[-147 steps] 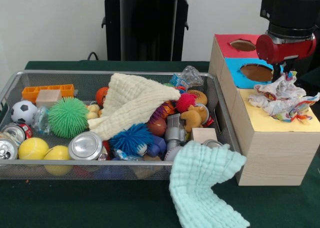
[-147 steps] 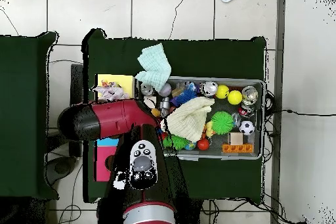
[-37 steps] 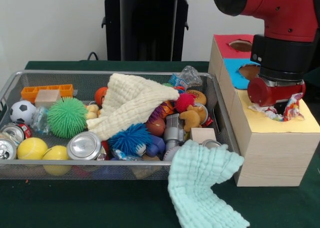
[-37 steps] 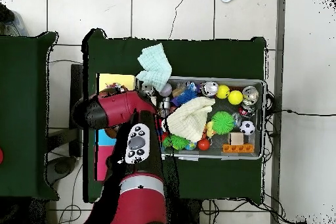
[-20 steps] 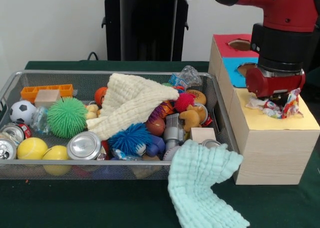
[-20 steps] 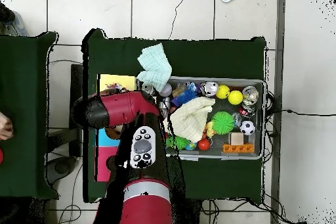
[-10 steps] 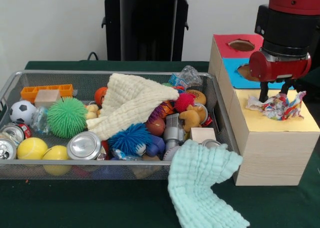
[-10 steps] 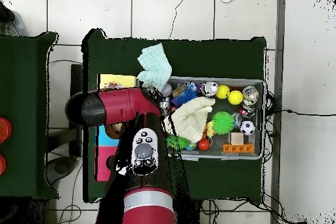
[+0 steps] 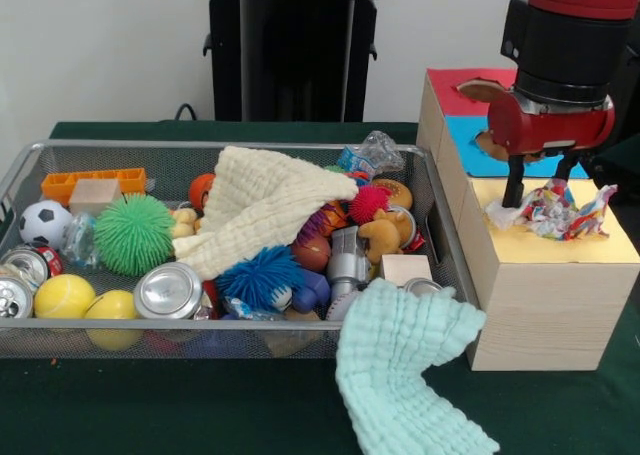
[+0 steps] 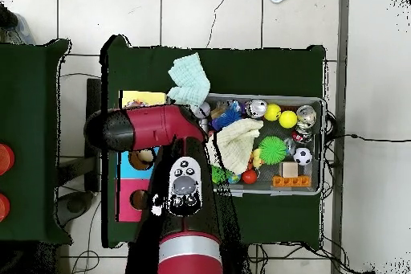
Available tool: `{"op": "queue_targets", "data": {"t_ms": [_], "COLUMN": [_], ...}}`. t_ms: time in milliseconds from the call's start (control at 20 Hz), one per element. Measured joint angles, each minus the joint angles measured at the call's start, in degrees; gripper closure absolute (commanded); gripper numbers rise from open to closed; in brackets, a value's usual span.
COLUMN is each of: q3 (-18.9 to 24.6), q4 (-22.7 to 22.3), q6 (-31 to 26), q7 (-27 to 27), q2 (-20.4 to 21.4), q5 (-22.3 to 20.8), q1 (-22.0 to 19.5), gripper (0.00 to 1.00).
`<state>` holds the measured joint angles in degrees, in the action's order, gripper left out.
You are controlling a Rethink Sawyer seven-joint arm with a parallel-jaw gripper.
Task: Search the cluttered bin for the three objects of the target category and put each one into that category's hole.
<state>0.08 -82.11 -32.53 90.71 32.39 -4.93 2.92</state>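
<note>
The gripper [image 9: 541, 190] hangs over the yellow-topped wooden box [image 9: 545, 305], its 2 dark fingers [image 9: 514, 185] spread apart and holding nothing. The left finger's tip stands at the edge of the crumpled wrappers [image 9: 550, 211]; whether it touches them cannot be told.

The wrappers lie as 1 whitish bundle with red, yellow and blue patches on the yellow top of the box, at its near end. I cannot separate the bundle into single pieces. Its long axis runs across the box, left to right in the front view, with a raised tip pointing up and to the right at the right-hand end. The bundle rests on the surface, not down inside any hole that shows.

Behind the yellow section the box top turns blue [image 9: 478, 150] and then red [image 9: 462, 83], each with a round hole. In the overhead view the red arm [image 10: 148, 126] covers most of the yellow section.

The wire mesh bin [image 9: 20, 170] sits just beside the box and is full: a cream waffle cloth [image 9: 262, 211] lies draped across the middle, with a green spiky ball [image 9: 135, 233], a blue spiky ball [image 9: 262, 276], a silver can [image 9: 170, 291], 2 yellow balls [image 9: 66, 297] and a small football [image 9: 46, 223] around it. A mint waffle cloth [image 9: 405, 370] hangs over the bin's near right corner onto the green table [image 9: 160, 405].
</note>
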Motion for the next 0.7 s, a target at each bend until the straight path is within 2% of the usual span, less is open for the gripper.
{"op": "queue_targets", "data": {"t_ms": [400,700], "q3": [0.08,0.78], "q4": [-0.02,-0.26], "q6": [-0.19,-2.70], "q7": [0.00,0.00], "q2": [0.19,0.97], "q5": [-0.02,0.69], "q1": [-0.19,-1.13], "gripper": [0.00,0.00]}}
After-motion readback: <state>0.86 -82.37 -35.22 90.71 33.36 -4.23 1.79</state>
